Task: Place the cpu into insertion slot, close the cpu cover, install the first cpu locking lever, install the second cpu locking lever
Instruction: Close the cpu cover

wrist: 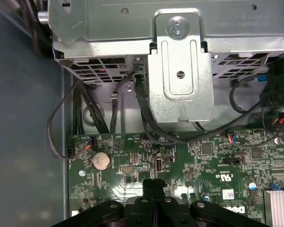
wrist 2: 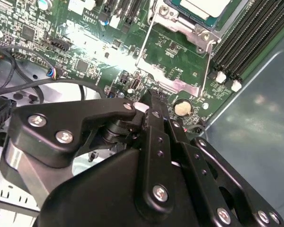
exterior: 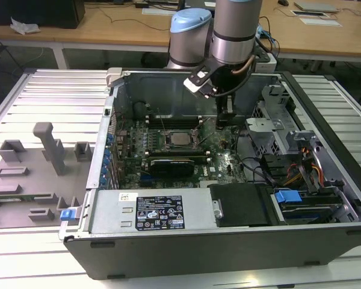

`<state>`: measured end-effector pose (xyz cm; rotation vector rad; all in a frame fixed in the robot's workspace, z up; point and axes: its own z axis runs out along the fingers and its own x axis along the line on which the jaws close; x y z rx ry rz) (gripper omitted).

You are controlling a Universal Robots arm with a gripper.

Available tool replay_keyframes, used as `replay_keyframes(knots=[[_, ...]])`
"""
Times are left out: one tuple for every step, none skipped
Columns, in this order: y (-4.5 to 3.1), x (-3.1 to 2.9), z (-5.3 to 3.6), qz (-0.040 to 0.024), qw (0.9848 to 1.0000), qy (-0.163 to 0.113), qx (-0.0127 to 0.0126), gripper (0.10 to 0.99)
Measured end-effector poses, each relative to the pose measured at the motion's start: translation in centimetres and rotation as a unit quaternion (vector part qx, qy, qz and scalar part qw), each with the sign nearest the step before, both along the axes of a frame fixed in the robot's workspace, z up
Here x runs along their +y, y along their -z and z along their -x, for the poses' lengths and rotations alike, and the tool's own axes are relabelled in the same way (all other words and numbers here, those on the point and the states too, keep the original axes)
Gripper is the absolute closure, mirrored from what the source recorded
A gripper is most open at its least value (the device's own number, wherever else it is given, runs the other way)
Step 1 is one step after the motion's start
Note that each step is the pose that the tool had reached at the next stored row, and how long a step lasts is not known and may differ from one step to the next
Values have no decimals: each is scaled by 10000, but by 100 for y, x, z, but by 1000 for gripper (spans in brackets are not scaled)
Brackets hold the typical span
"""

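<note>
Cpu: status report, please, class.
Claw shut, nothing held, over board. Cpu seated in insertion slot. No obstruction seen.

I see the case [exterior: 228,253] lying open on the table [exterior: 54,90], with the board [exterior: 225,161] flat inside it. The cpu [exterior: 182,138] sits in the slot [exterior: 166,142] near the board's middle. My gripper [exterior: 222,123] hangs over the board, just to the exterior view's right of the slot. The power unit [exterior: 150,211] lies along the near wall, with the drive cage [exterior: 301,198] to its right. A tray [exterior: 24,180] rests on the table left of the case.
</note>
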<state>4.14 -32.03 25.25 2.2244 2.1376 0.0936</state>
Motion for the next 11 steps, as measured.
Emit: replay_keyframes(knots=[[12,0,-1,1,10000,0,1,980],[17,0,-3,2,10000,0,2,980],[17,0,-4,2,10000,0,2,980],[17,0,-5,2,10000,0,2,980],[18,0,-6,1,10000,-1,2,980],[18,0,-7,1,10000,0,2,980],[21,0,-10,-1,9999,-1,112,980],[24,0,-22,0,9990,0,439,980],[23,0,-23,2,9988,-1,486,980],[23,0,-23,1,9988,0,487,980],[23,0,-23,1,9988,0,488,980]])
